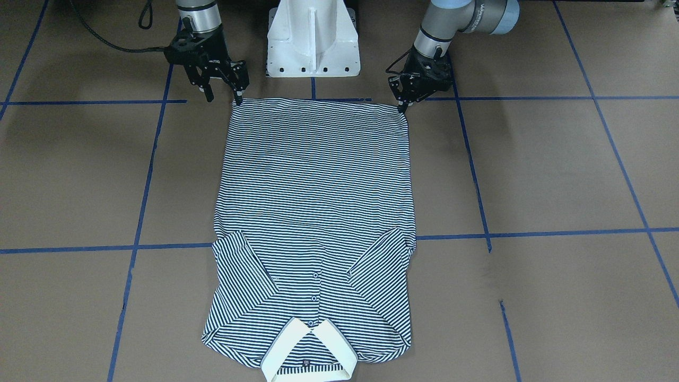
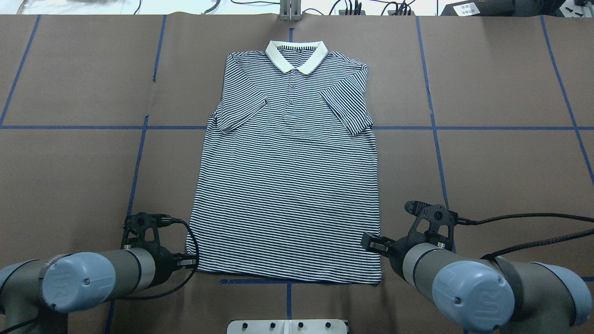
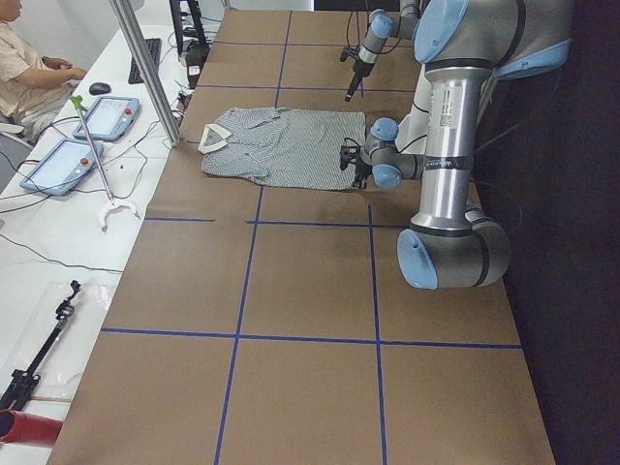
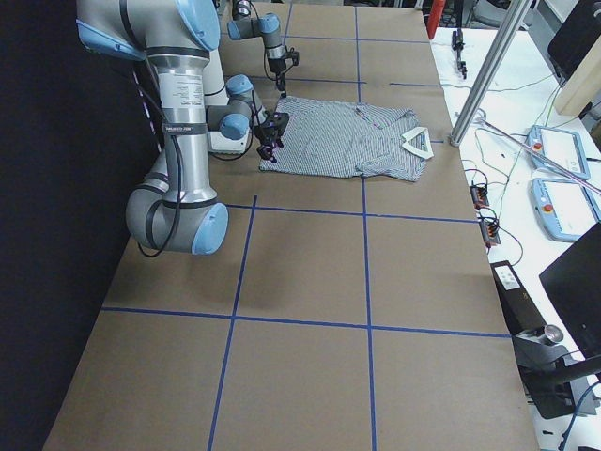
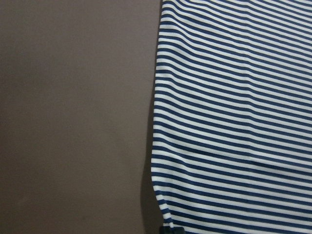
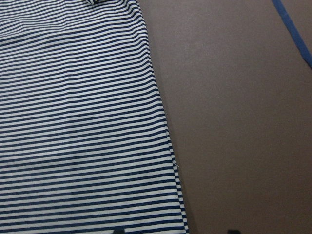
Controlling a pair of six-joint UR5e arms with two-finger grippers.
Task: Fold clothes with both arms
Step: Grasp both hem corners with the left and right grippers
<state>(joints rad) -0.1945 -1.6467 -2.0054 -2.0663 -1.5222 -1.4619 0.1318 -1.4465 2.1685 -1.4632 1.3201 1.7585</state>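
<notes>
Overhead exterior view, read left to right. At the left, the left gripper [image 1: 402,105] sits low at the robot's-left corner of the hem [image 2: 287,277]. The front view shows its jaws shut, with cloth between them. Centre: the polo shirt [image 2: 290,185] lies flat and front-up on the brown table [image 2: 501,176]. Both sleeves [image 2: 239,111] are folded inward across the chest, the white collar [image 2: 297,58] is at the far end, and the hem is nearest the robot. At the right, the right gripper [image 1: 224,97] sits at the other hem corner with its jaws spread wide. The right wrist view shows the shirt's side edge running between them, and nothing is clamped.

Governing relation: the shirt's long axis runs straight away from the robot, hem to collar, and the whole garment lies forward of both grippers. Each gripper is at its own hem corner, roughly level with the other, so neither arm is nearer. The step in hand is judged to be taking the hem corners. The fold would then carry the hem forward along that axis toward the collar, with both arms travelling together to keep the hem square.
</notes>
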